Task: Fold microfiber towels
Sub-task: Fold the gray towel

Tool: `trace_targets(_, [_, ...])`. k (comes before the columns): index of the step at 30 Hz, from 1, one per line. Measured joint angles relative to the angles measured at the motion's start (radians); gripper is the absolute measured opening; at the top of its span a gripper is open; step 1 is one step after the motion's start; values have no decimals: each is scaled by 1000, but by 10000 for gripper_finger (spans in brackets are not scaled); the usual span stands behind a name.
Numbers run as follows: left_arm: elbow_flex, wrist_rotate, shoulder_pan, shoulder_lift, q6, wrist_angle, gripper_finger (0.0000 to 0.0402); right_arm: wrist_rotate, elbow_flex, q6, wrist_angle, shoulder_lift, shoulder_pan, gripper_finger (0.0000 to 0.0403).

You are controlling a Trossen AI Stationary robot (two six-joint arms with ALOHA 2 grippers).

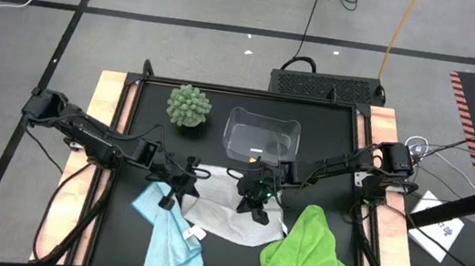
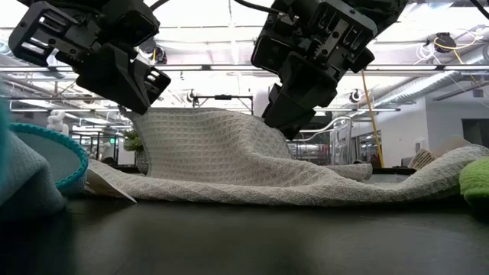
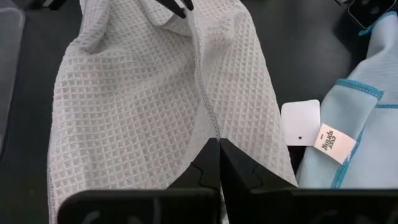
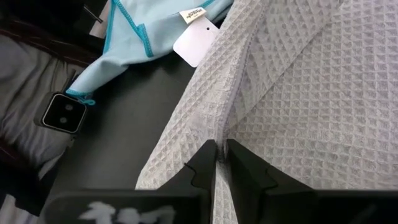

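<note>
A white waffle-weave towel (image 1: 224,221) lies mid-table with its far part raised between both grippers. My left gripper (image 3: 219,148) is shut on its left side and my right gripper (image 4: 221,149) is shut on its right side. In the low view the cloth (image 2: 221,153) spans between the two holds and slopes down to the table. A light blue towel (image 1: 169,245) with a white tag (image 3: 300,122) lies crumpled at the near left. A lime green towel (image 1: 307,248) lies bunched at the near right. My left gripper pinches the white towel's stitched hem (image 3: 210,121) between its two fingers, slanting down from the table's left. That part is lifted off the table (image 2: 147,116) and the cloth drapes away below it. My right gripper pinches a raised ridge of the white towel (image 4: 225,127) between its two fingers, slanting down from the table's right; one layer or several, I cannot tell. The cloth is lifted there (image 2: 276,126) and falls to the table on the near side.
A clear plastic bin (image 1: 262,136) stands at the far middle. A round green spiky plant (image 1: 189,105) sits to its left. The table's wooden side rails (image 1: 104,115) border the dark mat. In the low view the blue towel (image 2: 34,172) rises close at the left.
</note>
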Motion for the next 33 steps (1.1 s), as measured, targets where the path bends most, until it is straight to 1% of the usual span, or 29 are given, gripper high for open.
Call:
trace_targets(3, [0, 0, 2, 0, 0, -2, 1, -25, 0, 0, 0, 0, -5, 40])
trace_targets(7, [0, 0, 6, 0, 0, -7, 2, -30, 0, 17, 16, 0, -19, 77])
trace_targets(9, [0, -1, 13, -5, -2, -12, 1, -55, 0, 39, 15, 0, -29, 96])
trace_targets(11, [0, -20, 21, -28, -8, -42, 1, -77, 0, 61, 15, 0, -35, 114])
trace_targets(15, [-1, -35, 35, -82, -10, -93, 1, -76, -1, 64, 16, 18, -34, 134])
trace_targets(18, [1, -35, 35, -126, -10, -97, 1, -73, -2, 55, 20, 29, -45, 136])
trace_targets(23, [7, -20, 49, -165, 0, -111, 1, -69, -2, 34, 86, 41, -73, 133])
trace_targets(26, [27, 27, 69, -164, -16, -127, 1, -76, -1, 26, 165, 39, -97, 133])
trace_targets(28, [32, 56, 71, -164, -16, -127, 1, -79, 13, 21, 180, 38, -119, 133])
trace_targets(33, [32, 80, 71, -161, -13, -135, 1, -184, 59, -13, 172, 38, -164, 133])
